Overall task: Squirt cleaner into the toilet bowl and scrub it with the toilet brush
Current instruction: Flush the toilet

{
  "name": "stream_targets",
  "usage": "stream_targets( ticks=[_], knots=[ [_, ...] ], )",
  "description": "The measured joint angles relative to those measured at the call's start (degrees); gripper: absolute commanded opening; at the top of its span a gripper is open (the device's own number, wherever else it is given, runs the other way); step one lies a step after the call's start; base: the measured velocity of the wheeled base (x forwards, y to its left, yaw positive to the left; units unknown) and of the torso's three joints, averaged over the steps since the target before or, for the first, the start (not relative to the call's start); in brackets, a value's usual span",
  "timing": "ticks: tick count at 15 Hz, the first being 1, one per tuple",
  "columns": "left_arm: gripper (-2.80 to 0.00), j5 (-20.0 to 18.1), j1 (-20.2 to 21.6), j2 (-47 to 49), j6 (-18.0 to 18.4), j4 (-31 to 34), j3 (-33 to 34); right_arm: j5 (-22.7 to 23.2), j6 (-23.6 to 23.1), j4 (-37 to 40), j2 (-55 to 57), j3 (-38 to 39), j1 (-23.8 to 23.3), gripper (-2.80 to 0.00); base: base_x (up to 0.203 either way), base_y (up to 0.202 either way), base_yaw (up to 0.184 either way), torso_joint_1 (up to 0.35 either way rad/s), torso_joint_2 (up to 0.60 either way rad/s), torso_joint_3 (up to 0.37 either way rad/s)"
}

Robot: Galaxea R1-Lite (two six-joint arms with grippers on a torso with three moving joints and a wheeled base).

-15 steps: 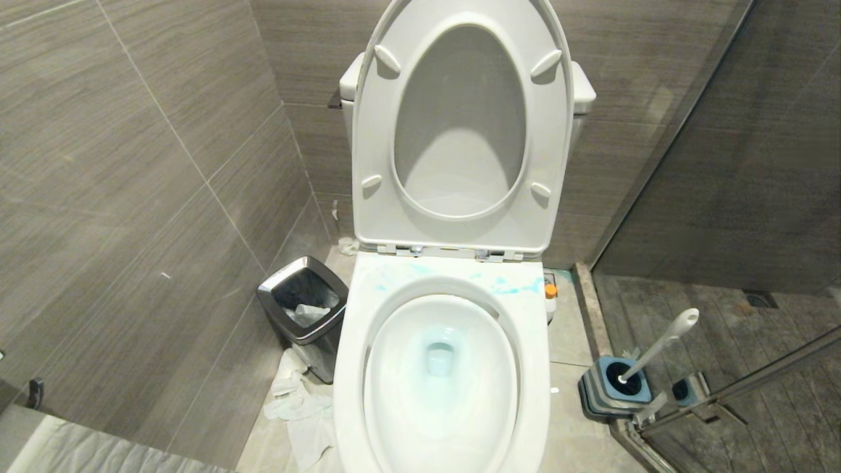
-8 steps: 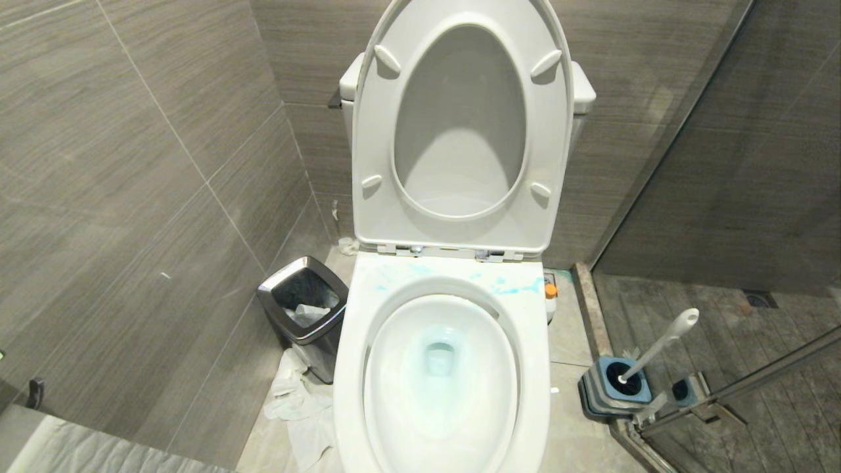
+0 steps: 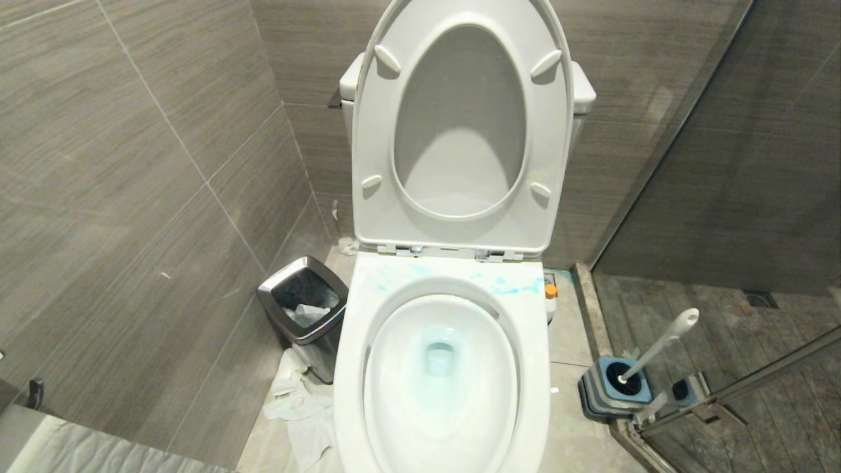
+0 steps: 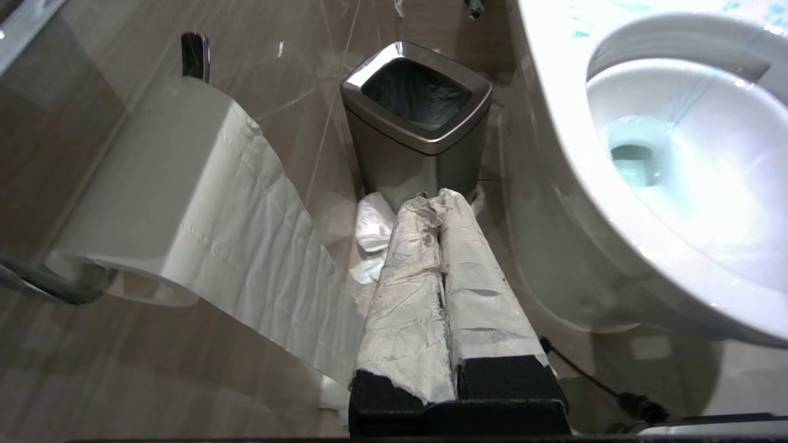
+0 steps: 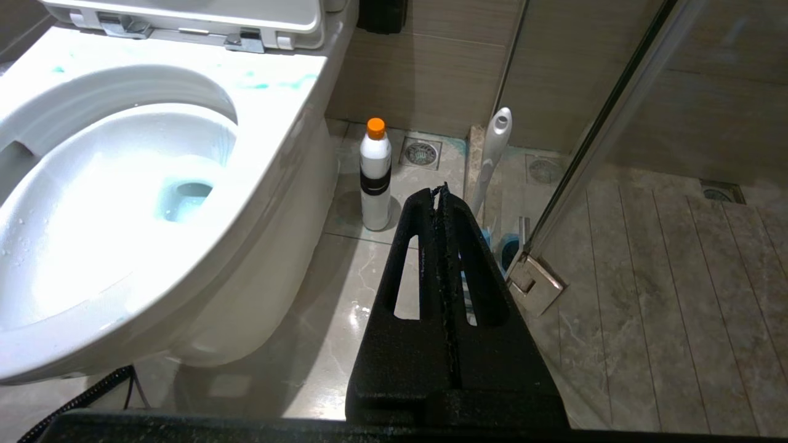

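The white toilet bowl (image 3: pixel 355 368) fills the middle of the head view, seat and lid raised, blue smears on its back rim and pale blue water in the drain. The cleaner (image 5: pixel 375 175), a white bottle with an orange cap, stands upright on the floor to the right of the bowl; its cap (image 3: pixel 550 289) and part of its body show in the head view. The toilet brush (image 3: pixel 660 343) leans in its blue and grey holder (image 3: pixel 608 387) by the glass door. My left gripper (image 4: pixel 438 198), fingers wrapped in white paper, is shut and empty, parked low beside the bowl. My right gripper (image 5: pixel 439 192) is shut, empty, short of the bottle.
A dark steel-rimmed waste bin (image 3: pixel 303 314) stands left of the bowl with crumpled paper (image 3: pixel 299 407) on the floor before it. A paper roll (image 4: pixel 184 203) hangs on the left wall. A glass door with a metal hinge (image 5: pixel 534 283) closes off the right.
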Motion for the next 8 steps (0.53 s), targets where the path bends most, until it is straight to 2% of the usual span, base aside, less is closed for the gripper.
stream_targets(
  ticks=[2,4,8],
  knots=[
    [-2.8,-0.13,0.0,0.0,2.33,0.13,-0.96,-0.01,0.0,0.0,0.0,0.0,0.0,-2.8,0.0,0.0,0.0,0.0,0.0,0.0],
    [-2.8,-0.58,0.0,0.07,3.18,1.08,-5.08,0.0,0.0,0.02,0.0,0.0,0.0,-2.8,0.0,0.0,0.0,0.0,0.0,0.0],
    [-2.8,-0.98,-0.01,3.88,4.35,3.47,-17.62,-0.02,0.0,0.01,0.0,0.0,0.0,-2.8,0.0,0.0,0.0,0.0,0.0,0.0]
  ],
)
